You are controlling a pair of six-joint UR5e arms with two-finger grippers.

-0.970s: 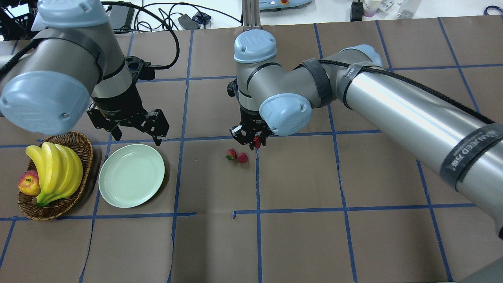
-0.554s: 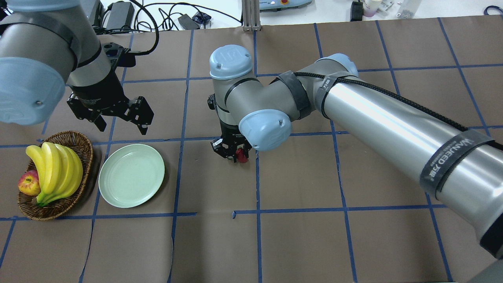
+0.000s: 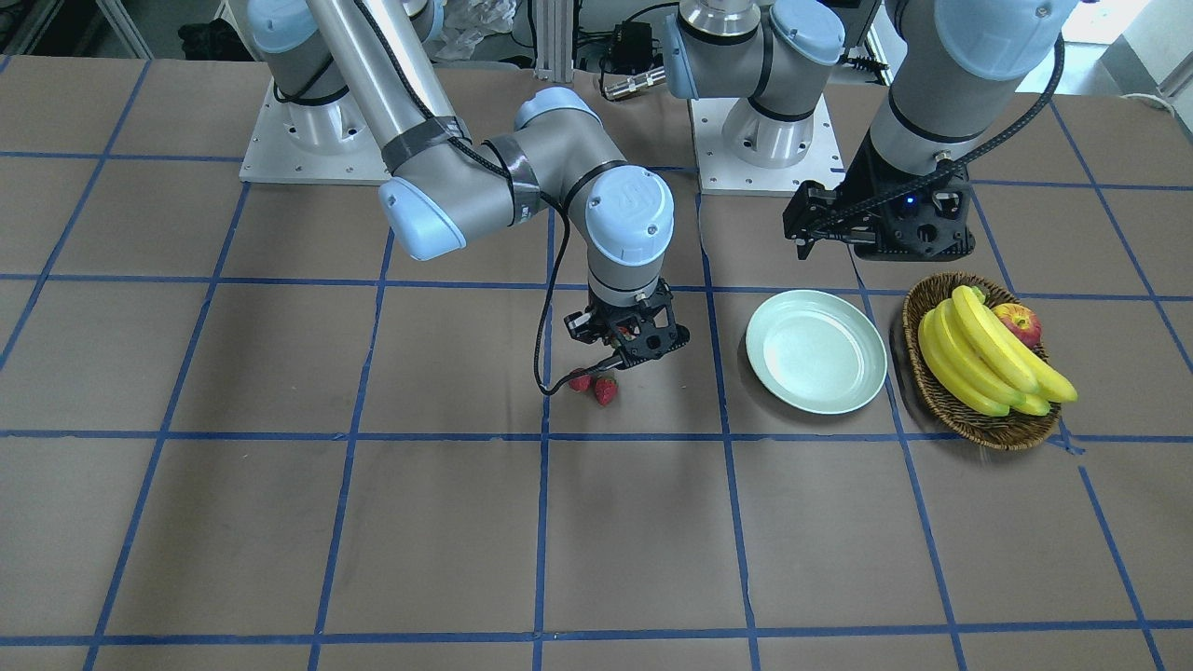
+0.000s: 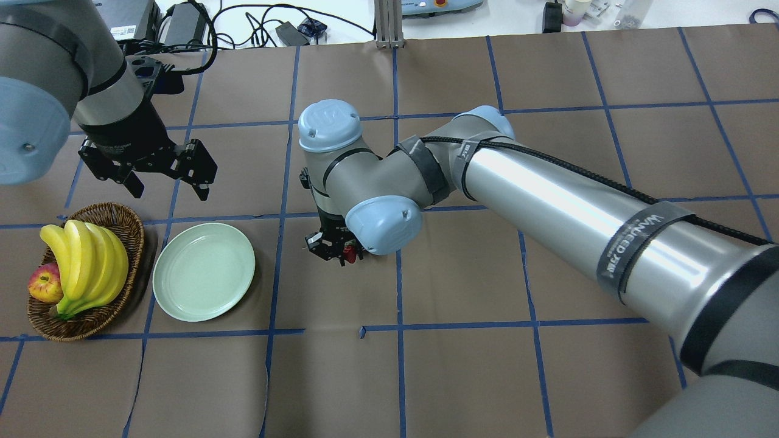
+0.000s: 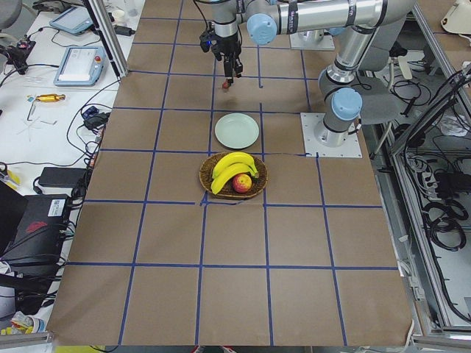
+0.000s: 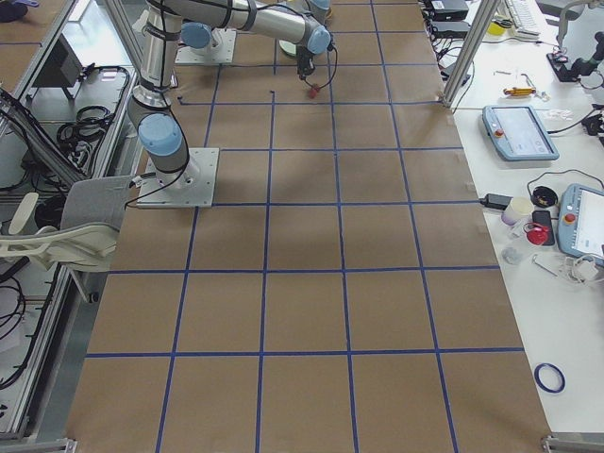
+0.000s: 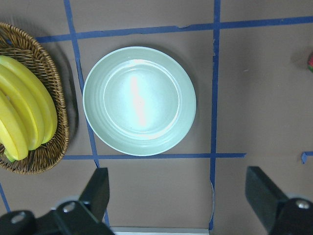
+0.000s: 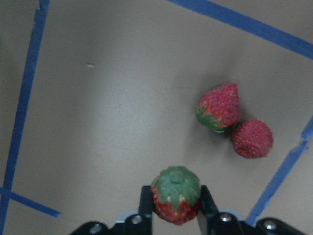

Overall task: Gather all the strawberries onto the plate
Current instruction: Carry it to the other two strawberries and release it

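Note:
My right gripper is shut on a red strawberry with a green cap and holds it just above the table, right of the plate. Two more strawberries lie touching each other on the brown paper; the front-facing view shows the pair just beside the right gripper. The overhead view hides them behind the right wrist. The pale mint plate holds nothing. My left gripper hovers open beyond the plate, its fingers wide apart.
A wicker basket with bananas and an apple stands just left of the plate. The right arm's long forearm stretches across the table's right half. Cables and devices lie past the far edge.
My right arm has carried the strawberry leftward toward the plate, now covering the two lying strawberries in the overhead view. The left arm has drawn back and left, still open.

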